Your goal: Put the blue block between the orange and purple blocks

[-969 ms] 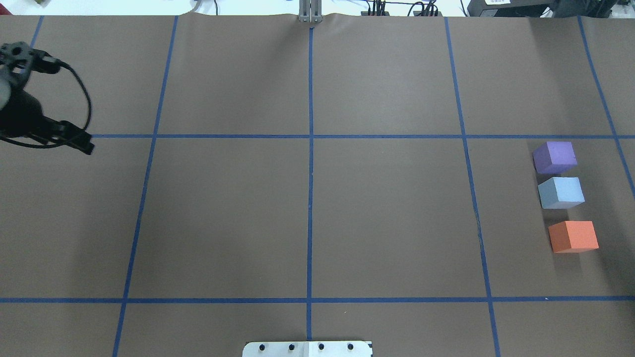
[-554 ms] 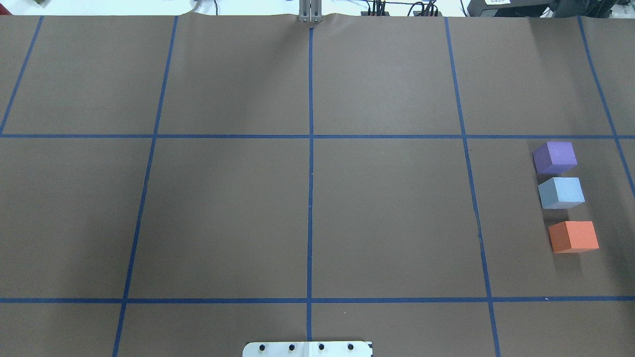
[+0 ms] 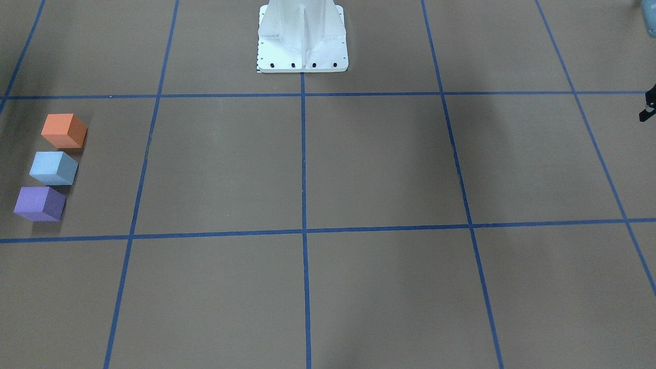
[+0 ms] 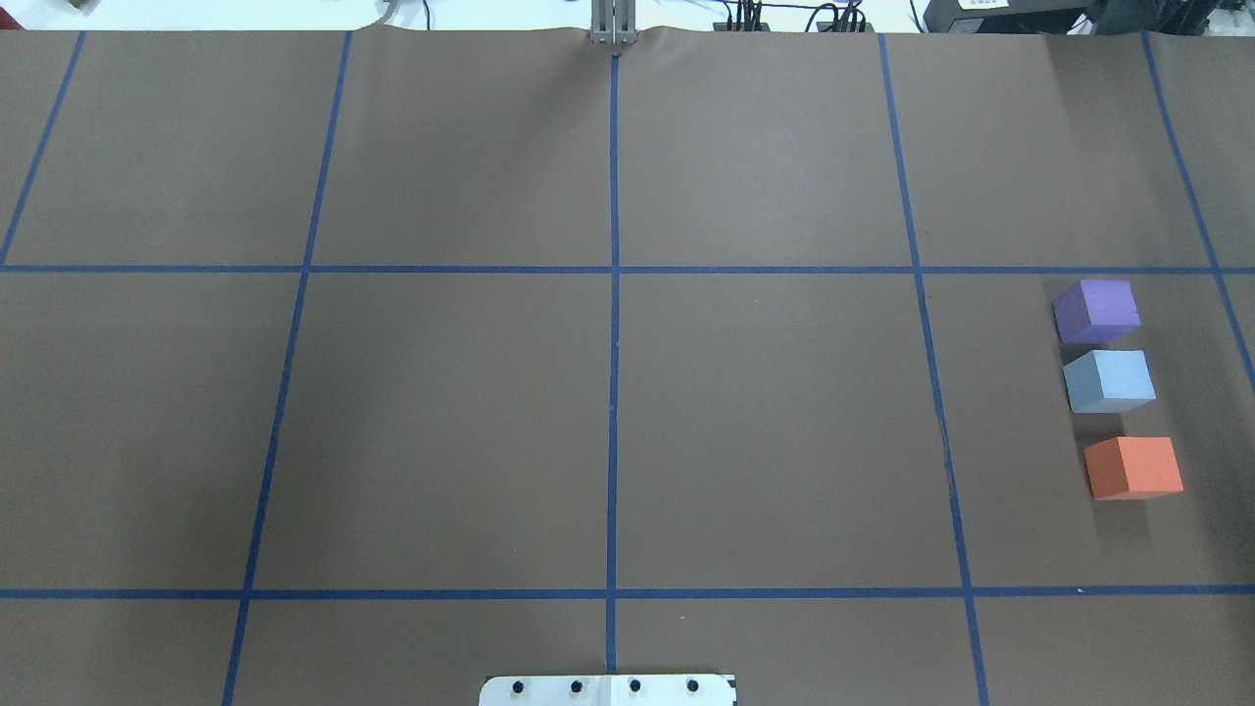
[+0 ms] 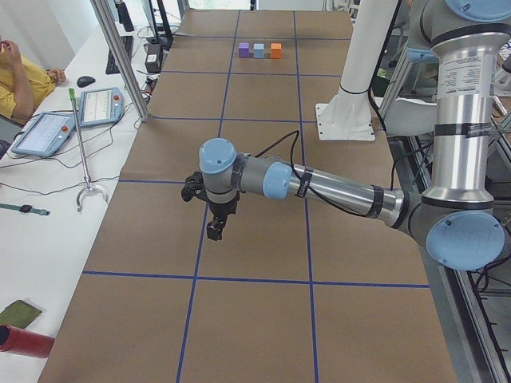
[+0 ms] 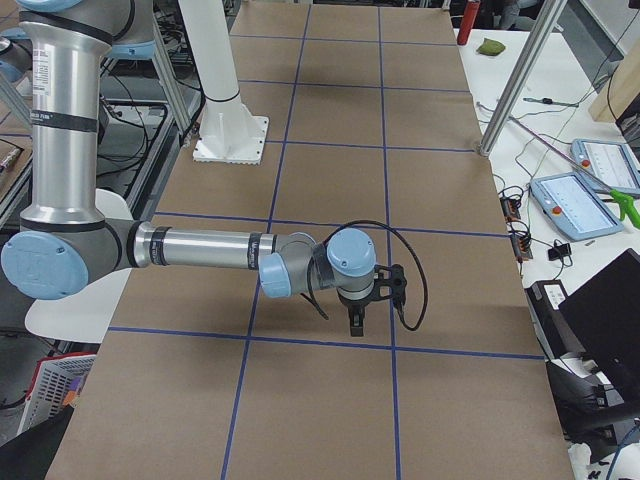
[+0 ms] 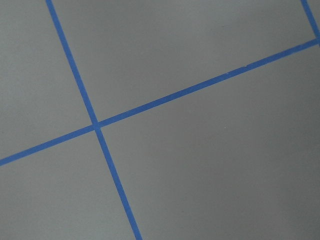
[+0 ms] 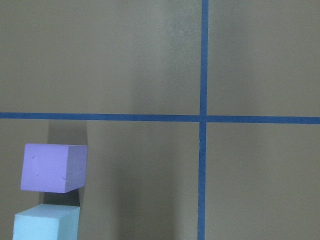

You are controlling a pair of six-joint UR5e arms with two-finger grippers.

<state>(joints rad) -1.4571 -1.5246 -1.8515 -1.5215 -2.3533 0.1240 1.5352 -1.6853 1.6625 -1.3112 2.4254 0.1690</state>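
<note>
Seen from overhead, the blue block (image 4: 1109, 380) sits near the 3 o'clock edge of the worktop (image 4: 765, 422) in a short row. The purple block (image 4: 1096, 311) is just beside it at its 12 o'clock, and the orange block (image 4: 1133, 468) is at its 6 o'clock across a slightly wider gap. The left hand (image 5: 214, 232) hangs fingers-down over the worktop's opposite end, well apart from the row, and the right hand (image 6: 356, 322) hangs fingers-down too; I cannot tell from these side views whether either hand is spread or pressed together.
</note>
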